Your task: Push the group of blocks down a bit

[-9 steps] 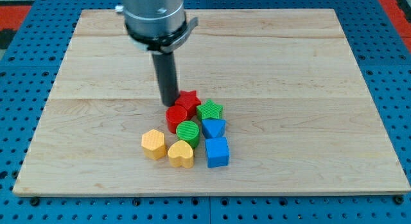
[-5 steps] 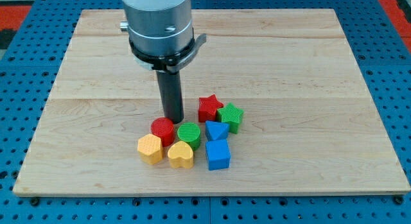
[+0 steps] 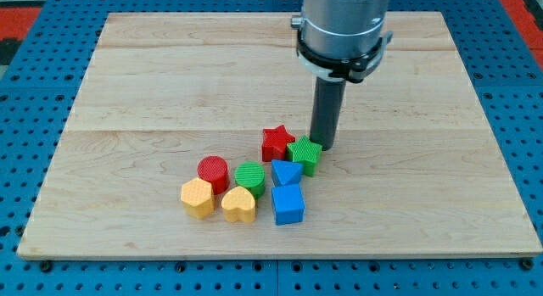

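Several blocks lie clustered on the wooden board (image 3: 127, 84), low and near the middle. A red star (image 3: 276, 142) and a green star (image 3: 304, 153) sit at the cluster's top. Below them are a red cylinder (image 3: 213, 171), a green cylinder (image 3: 249, 176) and a blue triangle (image 3: 285, 171). The bottom row holds a yellow hexagon (image 3: 197, 198), a yellow heart (image 3: 238, 203) and a blue cube (image 3: 288, 203). My tip (image 3: 323, 146) stands just to the upper right of the green star, touching or nearly touching it.
The board lies on a blue pegboard surface (image 3: 34, 118). The arm's grey cylindrical body (image 3: 342, 29) hangs over the board's upper right part.
My tip has moved from the left, above the red cylinder, to the right beside the green star. Earlier the red cylinder slid down-left and the two stars shifted right.
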Motion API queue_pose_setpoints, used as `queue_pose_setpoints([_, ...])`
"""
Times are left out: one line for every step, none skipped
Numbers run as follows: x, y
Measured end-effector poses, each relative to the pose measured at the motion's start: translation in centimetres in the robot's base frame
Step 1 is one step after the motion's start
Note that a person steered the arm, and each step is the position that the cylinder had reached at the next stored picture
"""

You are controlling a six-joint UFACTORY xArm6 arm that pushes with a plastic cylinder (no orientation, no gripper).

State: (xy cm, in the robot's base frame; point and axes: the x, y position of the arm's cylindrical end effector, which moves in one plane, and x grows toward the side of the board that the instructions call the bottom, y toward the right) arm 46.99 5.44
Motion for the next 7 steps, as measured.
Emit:
queue_pose_setpoints([0.0, -3.5])
queue_pose_setpoints([-1.6, -3.2])
queue_pose_setpoints([-3.0, -4.6])
queue_pose_setpoints([-2.1, -8.2])
queue_pose_setpoints([0.7, -8.7])
queue_pose_setpoints([0.4, -8.5])
queue_pose_setpoints([0.4, -8.5])
